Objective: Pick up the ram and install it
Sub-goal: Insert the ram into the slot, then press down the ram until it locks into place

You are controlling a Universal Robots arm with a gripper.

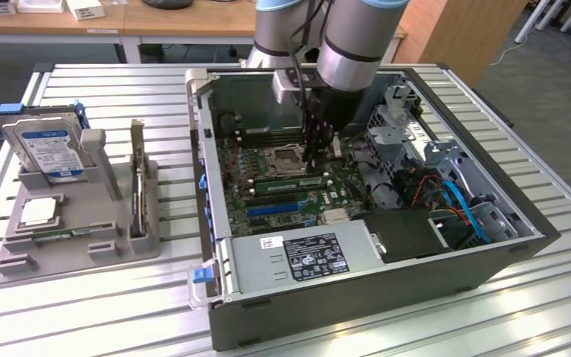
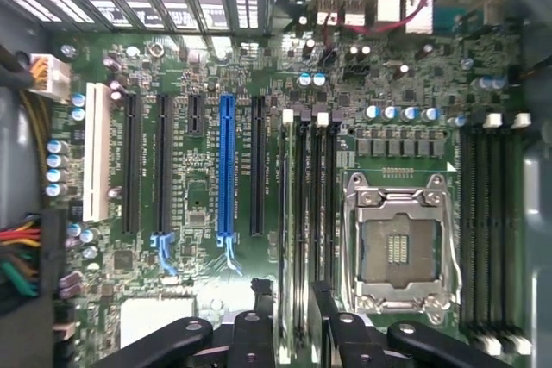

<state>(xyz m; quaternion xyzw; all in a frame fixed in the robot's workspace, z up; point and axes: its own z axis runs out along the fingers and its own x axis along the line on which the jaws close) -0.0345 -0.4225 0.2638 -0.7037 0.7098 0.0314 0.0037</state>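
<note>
- Gripper (image 1: 317,165): stands low inside the computer case (image 1: 206,149), over the motherboard's memory slots (image 2: 309,204); its fingers are parted and hold nothing.
- Ram (image 1: 291,181): a green stick lying along a slot just beside the empty CPU socket (image 1: 283,158), under the fingertips. Whether it is fully seated cannot be told.
- Hazard: if the ram is only half seated, a finger catching its edge could tilt or lift it.
- Hazard: the socket's bare contacts are near, and a sideways drift could damage them.

An open computer case (image 1: 385,305) sits on the slatted desk (image 1: 97,320), its processor socket (image 2: 397,247) empty. Beside it, a grey holder (image 1: 77,256) carries a blue-labelled hard drive (image 1: 50,149) and a silver chip (image 1: 39,212).
</note>
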